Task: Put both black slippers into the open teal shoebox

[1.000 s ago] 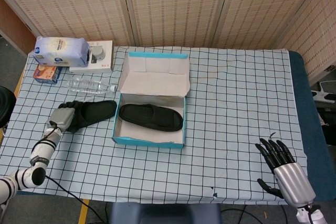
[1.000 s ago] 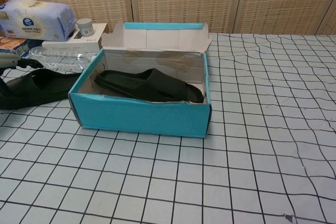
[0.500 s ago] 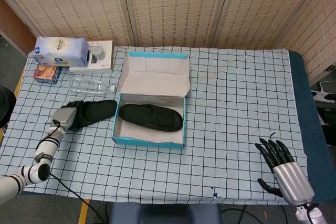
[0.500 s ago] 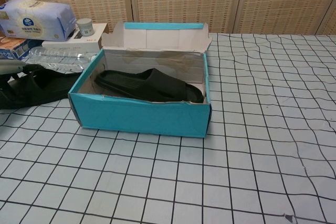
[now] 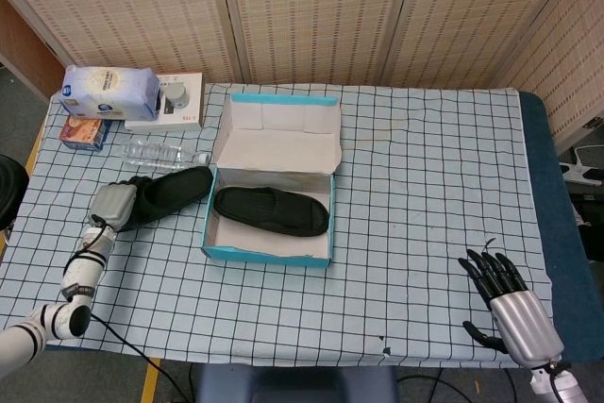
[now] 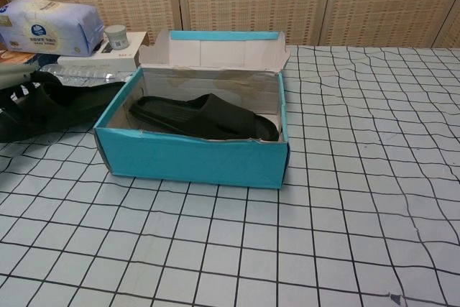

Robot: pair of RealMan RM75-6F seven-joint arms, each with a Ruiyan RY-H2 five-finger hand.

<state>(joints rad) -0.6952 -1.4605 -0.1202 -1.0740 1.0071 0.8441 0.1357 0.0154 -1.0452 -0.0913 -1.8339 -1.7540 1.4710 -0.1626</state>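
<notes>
One black slipper lies inside the open teal shoebox, also seen in the chest view as slipper in the shoebox. The second black slipper is left of the box, its heel near the box's left wall. My left hand grips its toe end. In the chest view this slipper appears raised a little off the cloth, in front of the bottle. My right hand hovers above the table's front right corner, fingers spread, holding nothing.
The box's lid stands open toward the back. A water bottle lies just behind the held slipper. A tissue pack, a white carton and a small orange packet sit at the back left. Checked cloth covers the table.
My left hand has turned a little with the slipper's toe, lifting it slightly; the slipper now lies closer to the bottle. The right hand has stayed still.
</notes>
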